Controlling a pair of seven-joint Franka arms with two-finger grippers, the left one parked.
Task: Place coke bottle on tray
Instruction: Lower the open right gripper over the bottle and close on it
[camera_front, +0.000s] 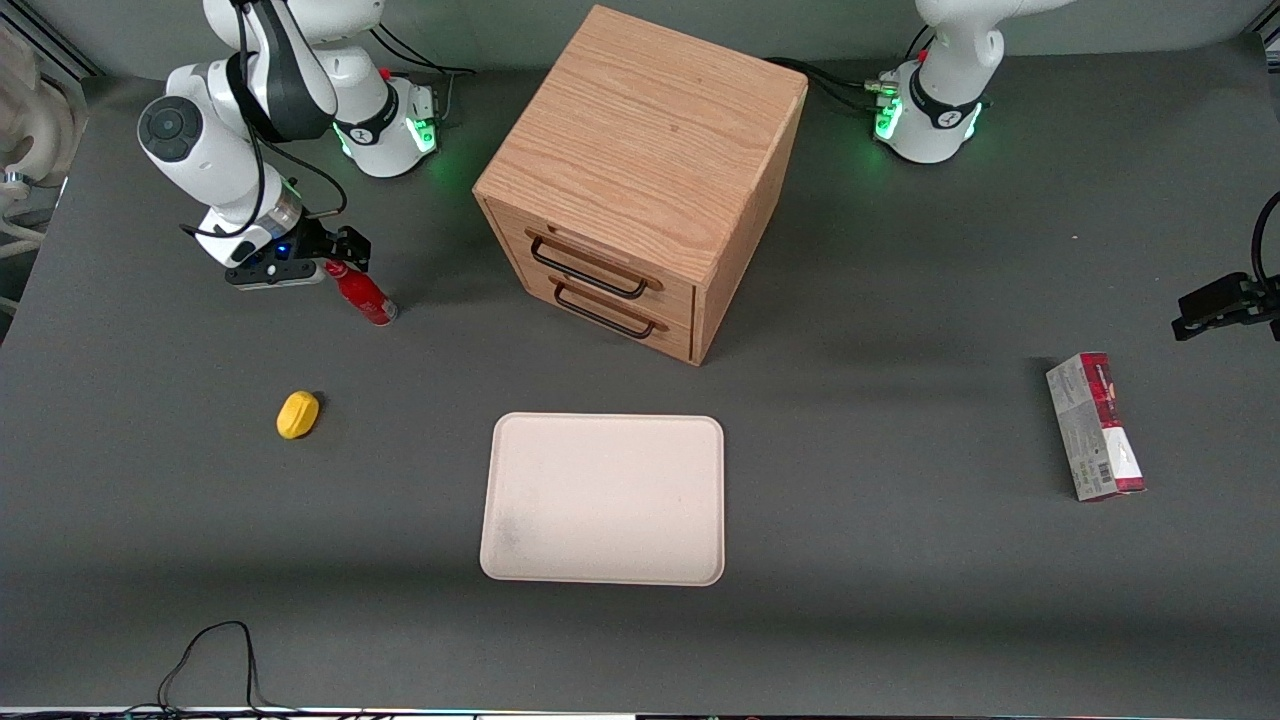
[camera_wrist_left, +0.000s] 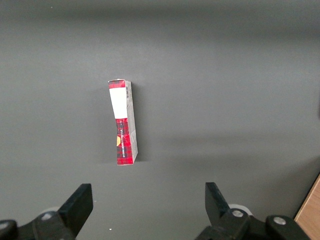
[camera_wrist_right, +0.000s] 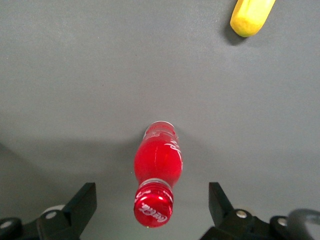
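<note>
A: Where did you find the gripper (camera_front: 345, 252)?

B: Upper left of the front frame, fingers spread wide, straddling the cap of the coke bottle (camera_front: 363, 293) without touching it. Your bottle stood upright on the table (camera_front: 200, 520).

A: Moving rightward?

B: Lemon-shaped lump (camera_front: 297, 414) at lower left, the tray (camera_front: 603, 498) at centre, bare, well apart from your bottle; the wooden drawer box (camera_front: 640, 180) above it.

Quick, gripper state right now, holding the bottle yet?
Gripper: open, holding nothing; its fingers straddle the cap end of the coke bottle, which stands on the table.
</note>
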